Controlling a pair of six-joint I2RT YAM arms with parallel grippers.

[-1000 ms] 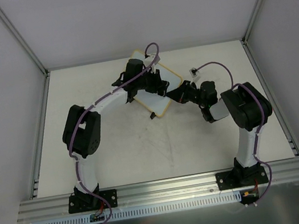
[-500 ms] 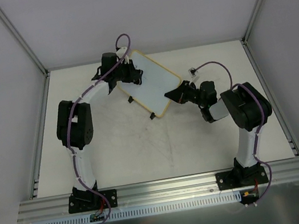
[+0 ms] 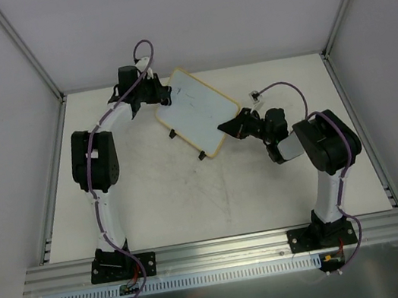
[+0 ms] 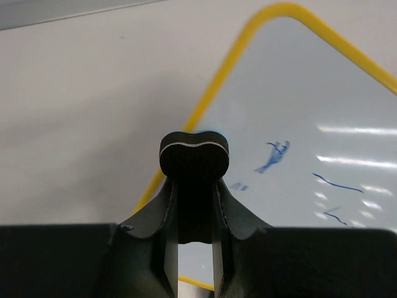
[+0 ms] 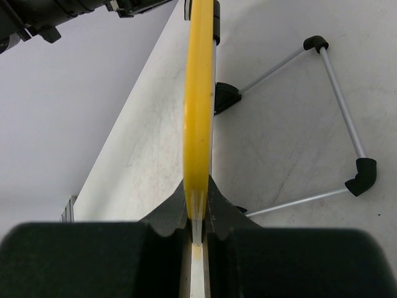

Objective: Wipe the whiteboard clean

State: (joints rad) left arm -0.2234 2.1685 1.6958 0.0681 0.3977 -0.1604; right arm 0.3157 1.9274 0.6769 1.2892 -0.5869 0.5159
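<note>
The whiteboard with its yellow frame stands tilted at the back middle of the table. Faint blue marks remain on it near the top-left corner. My left gripper is shut on a small black eraser block at the board's left edge, by its far-left corner. My right gripper is shut on the board's right edge, which shows as a yellow rim between its fingers.
A wire stand with black corner caps lies on the table behind the board. Two black clips sit on the board's lower-left edge. A small white cable connector sits on my right arm's wrist, right of the board. Metal frame rails border the table.
My left gripper with the eraser has moved from the middle of the board up and left to its far-left corner. The right gripper and the board have stayed put.
</note>
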